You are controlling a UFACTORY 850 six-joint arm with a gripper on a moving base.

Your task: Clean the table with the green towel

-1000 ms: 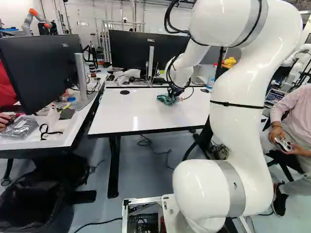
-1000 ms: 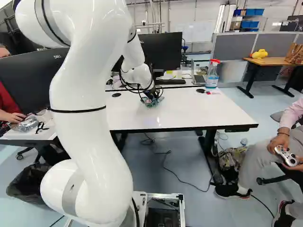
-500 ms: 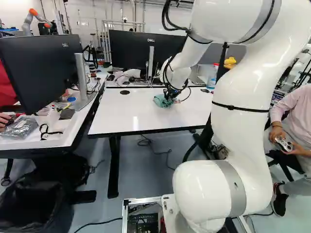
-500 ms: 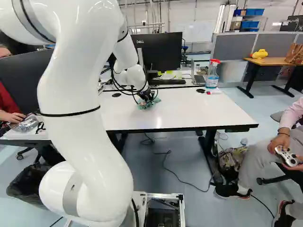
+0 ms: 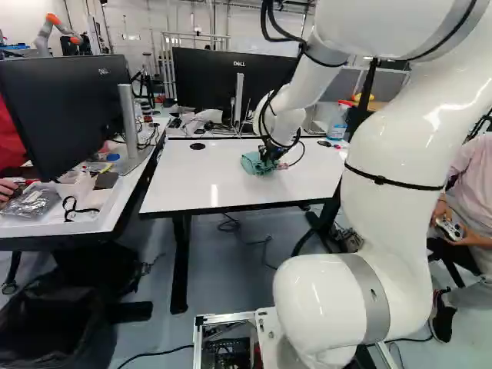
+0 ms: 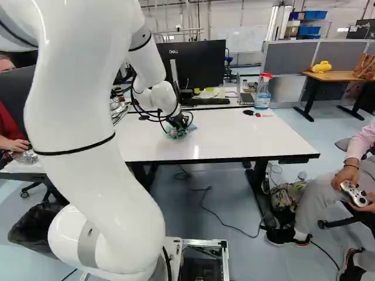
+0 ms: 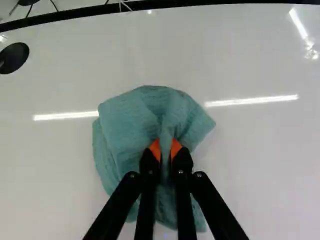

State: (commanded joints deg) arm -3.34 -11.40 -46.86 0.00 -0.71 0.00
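Gripping the green towel (image 7: 125, 112): we see the gripper (image 7: 165, 150) closed narrow on a fold of it, the orange pads (image 7: 154, 148) pinching the cloth from both sides. The towel sits on the white table (image 5: 192, 188), directly under the gripper, spilling out ahead of the fingers and past them on either side. We judge the grip is taken near the middle so the loose cloth makes a pad between hard fingers and tabletop; how hard it presses, we can't tell. The arm (image 5: 384, 169) reaches out and down from above, probably to keep the towel flat to the surface while it sweeps. Beyond the gripper and off to its right stands the spray bottle (image 6: 263, 95), likely parked near the far edge to leave wiping room; markers (image 6: 263, 115) lie just by it. A round black grommet (image 7: 14, 58) is left of the gripper, a bit farther out. Materials: towel is soft, thin, finely ribbed, crumpled into a rounded lump with deep creases running to the pinch. Tabletop is smooth and glossy, showing streaks of reflected light, so we expect easy sliding, with some bunching possible.
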